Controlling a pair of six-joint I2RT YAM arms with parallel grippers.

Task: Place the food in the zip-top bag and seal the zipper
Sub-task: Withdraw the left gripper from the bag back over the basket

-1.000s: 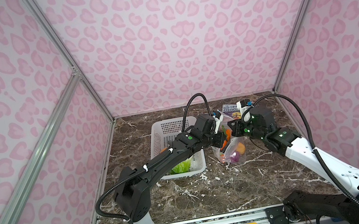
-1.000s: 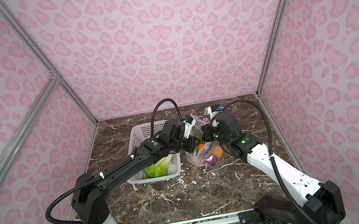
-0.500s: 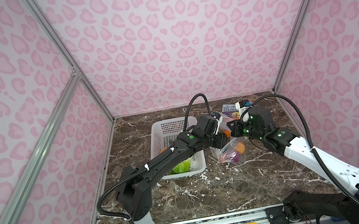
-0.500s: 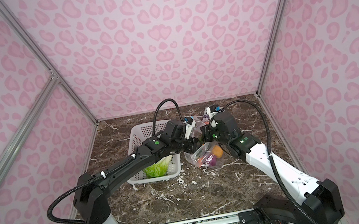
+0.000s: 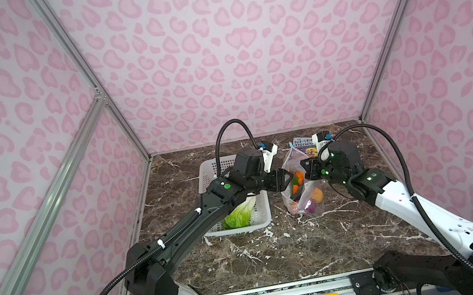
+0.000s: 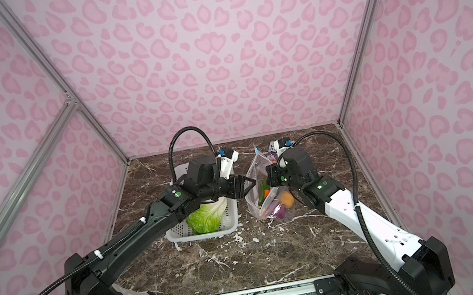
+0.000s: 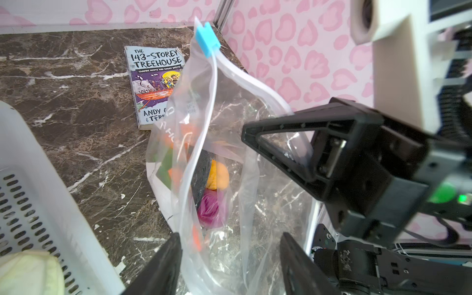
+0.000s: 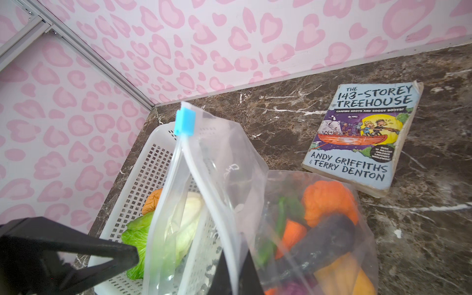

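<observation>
The zip-top bag [image 5: 301, 191] [image 6: 269, 196] stands upright on the marble right of the basket, mouth open. Inside it lie an orange pumpkin [image 8: 329, 201], a purple onion [image 7: 208, 210], a tan-orange piece [image 7: 217, 176] and green bits. The zipper's blue slider tab [image 7: 207, 38] [image 8: 185, 124] sits at the far top corner. My right gripper [image 8: 236, 263] [image 5: 305, 169] is shut on the zipper strip and holds the mouth up. My left gripper [image 7: 229, 240] [image 6: 249, 185] is open at the mouth, its fingers either side of the near lip. The cabbage [image 5: 238, 216] [image 8: 138, 237] and a tan-orange potato [image 8: 152, 201] lie in the basket.
The white perforated basket [image 5: 260, 222] [image 6: 201, 235] stands left of the bag, under my left arm. A paperback book [image 8: 362, 138] [image 7: 153, 84] lies flat behind the bag near the back wall. Pink patterned walls close in three sides.
My left gripper's jaws have opened at the bag's mouth. The right gripper has kept its hold on the zipper strip, and the bag has barely moved.
</observation>
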